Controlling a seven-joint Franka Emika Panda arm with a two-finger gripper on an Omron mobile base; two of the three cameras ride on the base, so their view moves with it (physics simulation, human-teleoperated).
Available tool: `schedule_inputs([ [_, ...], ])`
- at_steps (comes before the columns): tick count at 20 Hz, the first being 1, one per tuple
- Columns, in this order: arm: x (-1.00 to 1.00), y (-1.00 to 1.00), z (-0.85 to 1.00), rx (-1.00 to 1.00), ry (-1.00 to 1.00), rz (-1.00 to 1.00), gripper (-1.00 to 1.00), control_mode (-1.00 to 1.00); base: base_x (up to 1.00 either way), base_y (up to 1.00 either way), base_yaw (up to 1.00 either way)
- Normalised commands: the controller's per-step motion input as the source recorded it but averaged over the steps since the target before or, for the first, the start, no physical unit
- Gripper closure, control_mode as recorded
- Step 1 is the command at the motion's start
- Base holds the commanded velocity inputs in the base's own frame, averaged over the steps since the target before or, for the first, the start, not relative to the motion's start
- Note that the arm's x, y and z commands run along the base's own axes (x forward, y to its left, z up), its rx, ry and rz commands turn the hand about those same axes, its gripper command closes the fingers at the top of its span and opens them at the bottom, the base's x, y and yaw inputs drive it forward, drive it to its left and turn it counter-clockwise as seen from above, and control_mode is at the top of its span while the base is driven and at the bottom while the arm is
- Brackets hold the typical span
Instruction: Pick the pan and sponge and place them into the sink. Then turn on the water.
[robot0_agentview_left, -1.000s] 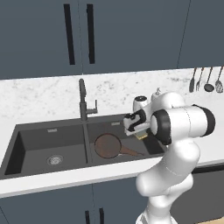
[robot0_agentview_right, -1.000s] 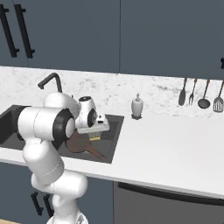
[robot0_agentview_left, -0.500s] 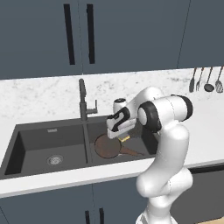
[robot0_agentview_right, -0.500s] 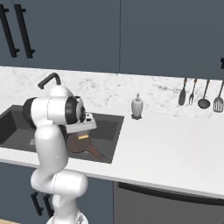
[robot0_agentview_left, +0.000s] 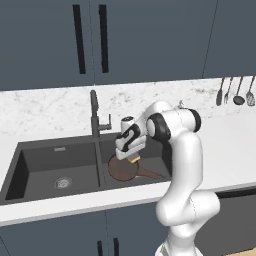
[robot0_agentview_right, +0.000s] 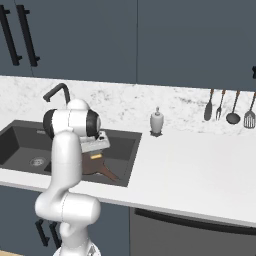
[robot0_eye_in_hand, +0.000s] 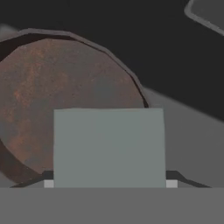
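The dark reddish-brown pan (robot0_agentview_left: 122, 169) (robot0_agentview_right: 92, 165) lies in the right basin of the dark grey sink (robot0_agentview_left: 50, 150) (robot0_agentview_right: 20, 137), its thin handle pointing toward the front right. My gripper (robot0_agentview_left: 130, 156) (robot0_agentview_right: 96, 152) hangs just above the pan, shut on the sponge (robot0_agentview_left: 133, 159) (robot0_agentview_right: 96, 156). In the hand view the sponge's blue-grey face (robot0_eye_in_hand: 109, 146) spans the gap between the fingertips, with the pan (robot0_eye_in_hand: 57, 87) below it. Water is out of view at the faucet (robot0_agentview_left: 93, 112) (robot0_agentview_right: 56, 92).
A white soap dispenser (robot0_agentview_right: 157, 121) stands on the counter behind the sink's right end. Metal ladles and spatulas (robot0_agentview_right: 227, 107) (robot0_agentview_left: 235, 92) hang on the wall at the far right. The left basin has a steel drain (robot0_agentview_left: 62, 182).
The arm has swung left from the sink's right edge to over the right basin, carrying the sponge with it. The pan has stayed put.
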Motion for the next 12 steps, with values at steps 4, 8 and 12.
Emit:
schedule_inputs([
  [4,0.44,0.28,-0.50,0.00,0.01,0.00,1.00,-1.00,0.00,0.00,0.00],
  [8,0.31,0.35,-0.31,0.00,0.03,0.00,1.00,-1.00,0.00,0.00,0.00],
  [12,0.03,0.16,-0.28,0.00,0.00,0.00,1.00,-1.00,0.00,0.00,0.00],
])
